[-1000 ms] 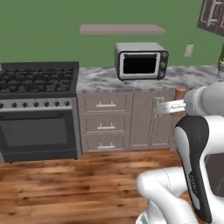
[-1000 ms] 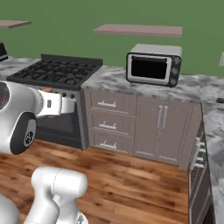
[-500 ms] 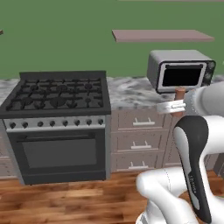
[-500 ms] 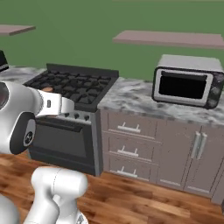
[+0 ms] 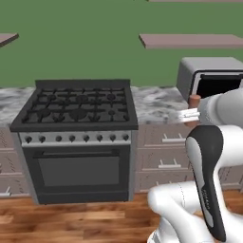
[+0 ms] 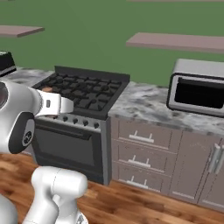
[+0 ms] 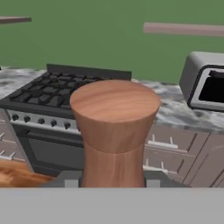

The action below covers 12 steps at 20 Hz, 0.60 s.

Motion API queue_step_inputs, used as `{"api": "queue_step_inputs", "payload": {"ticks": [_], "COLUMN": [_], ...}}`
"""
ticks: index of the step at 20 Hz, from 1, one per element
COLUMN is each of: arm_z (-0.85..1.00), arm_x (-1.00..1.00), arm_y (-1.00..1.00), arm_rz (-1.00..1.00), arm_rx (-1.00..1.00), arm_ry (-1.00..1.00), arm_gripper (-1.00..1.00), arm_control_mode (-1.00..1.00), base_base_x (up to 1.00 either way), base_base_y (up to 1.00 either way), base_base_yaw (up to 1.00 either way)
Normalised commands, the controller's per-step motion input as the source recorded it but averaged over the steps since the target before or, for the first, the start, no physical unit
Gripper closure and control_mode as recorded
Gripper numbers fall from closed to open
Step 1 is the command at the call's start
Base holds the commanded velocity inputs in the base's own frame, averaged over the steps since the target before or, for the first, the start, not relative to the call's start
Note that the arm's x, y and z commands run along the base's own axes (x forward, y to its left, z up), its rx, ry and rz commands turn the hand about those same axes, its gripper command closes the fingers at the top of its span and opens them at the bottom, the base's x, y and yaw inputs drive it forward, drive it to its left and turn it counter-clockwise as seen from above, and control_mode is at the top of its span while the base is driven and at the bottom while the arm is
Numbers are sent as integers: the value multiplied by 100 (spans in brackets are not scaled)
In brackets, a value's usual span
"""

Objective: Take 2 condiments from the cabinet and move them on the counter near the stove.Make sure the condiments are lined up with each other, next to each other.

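Writing appears nowhere on condiment mill [image 7: 114, 131], stove [image 5: 78, 137] or microwave [image 6: 199, 89].

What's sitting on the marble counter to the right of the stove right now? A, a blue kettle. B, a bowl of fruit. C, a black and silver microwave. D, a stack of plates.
C: a microwave with a dark door stands on the counter just right of the stove.

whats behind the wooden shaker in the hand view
Behind the shaker are the stove, the marble counter and the microwave. The shaker covers the stove's right end and the drawers directly behind it.
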Motion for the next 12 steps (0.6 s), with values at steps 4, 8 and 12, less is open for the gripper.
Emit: {"api": "queue_step_inputs", "payload": {"ticks": [4,8,12], "arm_z": [0,0,0], "arm_x": [0,0,0], "arm_y": [0,0,0], "arm_rz": [0,0,0], "arm_rx": [0,0,0], "arm_ry": [0,0,0], "arm_gripper": [100,100,100], "arm_control_mode": [100,100,100], "base_base_x": [65,100,100], "base_base_y": [73,14,-8], "base_base_yaw": [-1,0,0]}}
